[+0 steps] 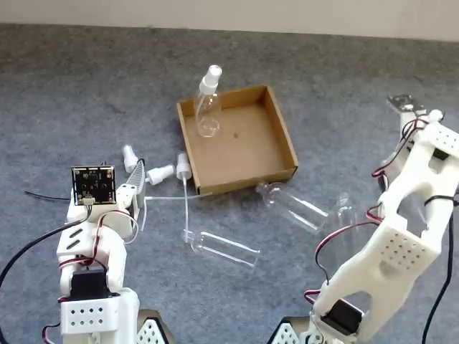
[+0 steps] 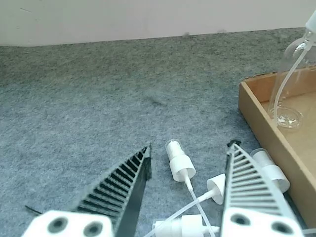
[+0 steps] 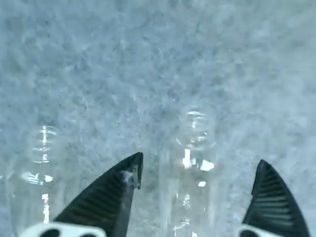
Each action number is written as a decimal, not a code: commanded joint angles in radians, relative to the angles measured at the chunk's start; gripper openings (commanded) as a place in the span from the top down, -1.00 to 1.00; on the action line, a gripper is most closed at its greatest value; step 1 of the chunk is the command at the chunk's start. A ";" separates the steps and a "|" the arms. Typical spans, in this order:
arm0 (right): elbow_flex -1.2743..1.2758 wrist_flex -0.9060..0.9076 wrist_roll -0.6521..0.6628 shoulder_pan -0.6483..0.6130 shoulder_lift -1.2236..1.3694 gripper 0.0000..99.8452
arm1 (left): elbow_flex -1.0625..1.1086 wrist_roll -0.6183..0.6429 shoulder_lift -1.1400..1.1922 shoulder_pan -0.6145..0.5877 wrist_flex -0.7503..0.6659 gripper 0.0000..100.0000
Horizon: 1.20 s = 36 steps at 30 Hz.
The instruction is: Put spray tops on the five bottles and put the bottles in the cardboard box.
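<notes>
The cardboard box (image 1: 281,132) lies open mid-table. A clear bottle (image 1: 208,107) with a spray top stands in its far left corner; the left wrist view shows this bottle (image 2: 292,74) inside the box wall (image 2: 264,126). Four loose spray tops (image 1: 161,173) lie left of the box. My left gripper (image 2: 190,146) is open just above them, with one spray top (image 2: 178,163) between its fingers. More clear bottles lie on the carpet: one (image 1: 224,249) in front of the box, another (image 1: 292,206) to its right. My right gripper (image 3: 200,159) hangs open over a bottle (image 3: 193,148).
Grey carpet covers the table. A third uncapped bottle (image 1: 343,213) lies beside the right arm (image 1: 401,229), and a second bottle (image 3: 39,163) sits just outside the right gripper's finger. A long dip tube (image 1: 186,204) runs from one spray top toward the near bottle.
</notes>
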 commanded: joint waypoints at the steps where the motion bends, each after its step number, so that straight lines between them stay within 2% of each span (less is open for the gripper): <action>1: -0.056 0.005 0.029 -0.002 -0.002 0.41 | -0.007 -0.009 -0.010 0.002 -0.015 0.56; 14: -0.048 -0.002 0.075 0.030 0.004 0.41 | -0.007 -0.009 -0.010 0.002 -0.015 0.56; 19: -0.048 -0.002 0.077 0.030 0.004 0.53 | -0.007 -0.009 -0.010 0.002 -0.015 0.56; 25: -0.033 0.005 0.123 0.030 0.005 0.53 | -0.007 -0.009 -0.010 0.002 -0.015 0.56; 36: 0.016 -0.002 0.127 0.030 0.004 0.53 | -0.007 -0.009 -0.010 0.002 -0.015 0.56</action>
